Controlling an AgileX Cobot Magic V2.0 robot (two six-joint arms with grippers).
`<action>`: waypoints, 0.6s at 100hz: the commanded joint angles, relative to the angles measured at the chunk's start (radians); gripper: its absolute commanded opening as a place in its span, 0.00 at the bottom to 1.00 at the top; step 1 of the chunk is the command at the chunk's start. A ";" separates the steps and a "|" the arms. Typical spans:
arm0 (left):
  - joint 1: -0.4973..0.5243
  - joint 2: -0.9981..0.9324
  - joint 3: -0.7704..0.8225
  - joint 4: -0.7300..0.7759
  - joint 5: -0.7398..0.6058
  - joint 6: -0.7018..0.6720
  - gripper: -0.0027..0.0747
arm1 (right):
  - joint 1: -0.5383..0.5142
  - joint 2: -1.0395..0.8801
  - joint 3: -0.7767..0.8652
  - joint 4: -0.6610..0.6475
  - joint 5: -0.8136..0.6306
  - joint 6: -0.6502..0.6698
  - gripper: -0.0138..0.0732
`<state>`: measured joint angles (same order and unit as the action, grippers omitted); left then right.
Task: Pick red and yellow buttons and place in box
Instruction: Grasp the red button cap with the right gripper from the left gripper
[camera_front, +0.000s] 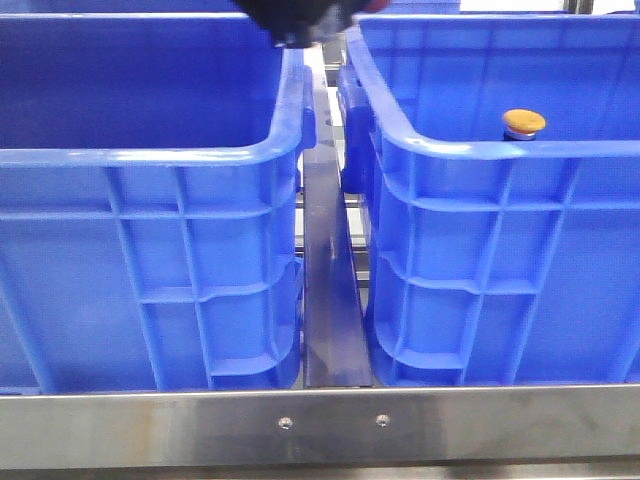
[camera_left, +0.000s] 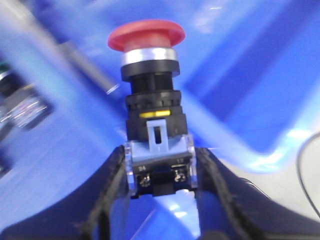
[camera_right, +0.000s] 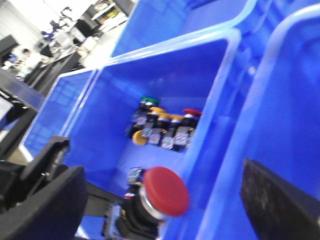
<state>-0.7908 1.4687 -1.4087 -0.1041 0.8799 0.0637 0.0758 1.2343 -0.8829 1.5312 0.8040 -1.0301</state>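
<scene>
A: Biggest things first. You've got two blue crates side by side in the front view, left crate (camera_front: 150, 200) and right crate (camera_front: 520, 250), w/ a dark gap strip (camera_front: 330, 300) between them and a steel rail (camera_front: 320, 425) along the front edge. The two look alike, so dropping into the wrong one is your first risk.

B: Where's the red button now?

A: Pinched in your left gripper (camera_left: 161, 172). The fingers are pressed onto the clear terminal block at its base, red button (camera_left: 146, 36) cap pointing away from the wrist. From the right wrist cam the same red cap (camera_right: 166, 191) hangs over a crate interior, near the wall. Can't tell from the pics which crate that is.

B: And the grip?

A: It's low on the body, only on the base block, so the top-heavy cap could tip or slip out if you swing fast. Release near the rim and it may bounce into the gap.

B: Right arm?

A: Right gripper (camera_right: 160, 200): jaws spread wide, nothing between them.

B: Yellow one?

A: A yellow button (camera_front: 523, 124) shows just past the right crate's near rim. There's also a pile of buttons (camera_right: 162, 127) on the left crate floor, mixed colours, incl. a green cap, so watch you don't grab the wrong colour.
</scene>
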 joint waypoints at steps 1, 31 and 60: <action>-0.026 -0.047 -0.026 -0.028 -0.069 0.031 0.22 | -0.004 -0.025 -0.036 0.043 0.044 0.022 0.91; -0.047 -0.048 -0.026 -0.036 -0.071 0.045 0.22 | -0.003 0.049 -0.036 0.003 0.140 0.102 0.91; -0.047 -0.048 -0.026 -0.037 -0.073 0.045 0.22 | -0.003 0.121 -0.036 0.009 0.249 0.102 0.91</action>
<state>-0.8279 1.4687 -1.4087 -0.1219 0.8693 0.1091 0.0758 1.3732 -0.8829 1.4831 0.9911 -0.9257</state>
